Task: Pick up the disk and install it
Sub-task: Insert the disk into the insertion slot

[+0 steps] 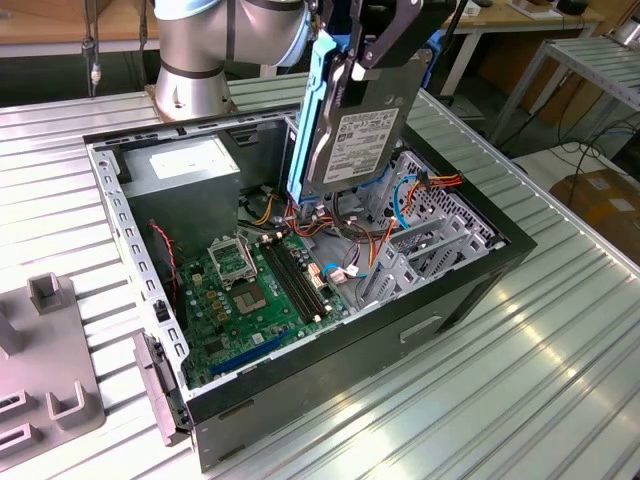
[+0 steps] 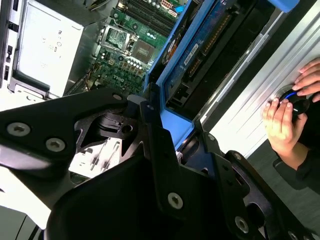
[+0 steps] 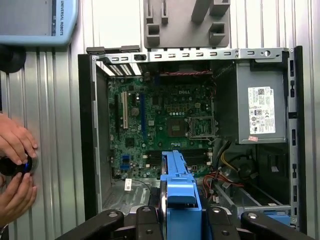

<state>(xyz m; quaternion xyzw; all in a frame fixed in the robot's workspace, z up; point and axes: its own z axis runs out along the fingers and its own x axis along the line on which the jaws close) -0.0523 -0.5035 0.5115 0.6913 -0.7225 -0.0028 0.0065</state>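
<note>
While tool grips disk by blue edges, disk hangs upright above open case

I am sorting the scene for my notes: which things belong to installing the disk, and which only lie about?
For the job: the disk, held in the gripper; the open computer case below it.
Lying about: the grey fixture plate; the power supply box; a person's hands beside the case.

Ribbed metal table with open computer case and grey fixture plate (just beside it)
</note>
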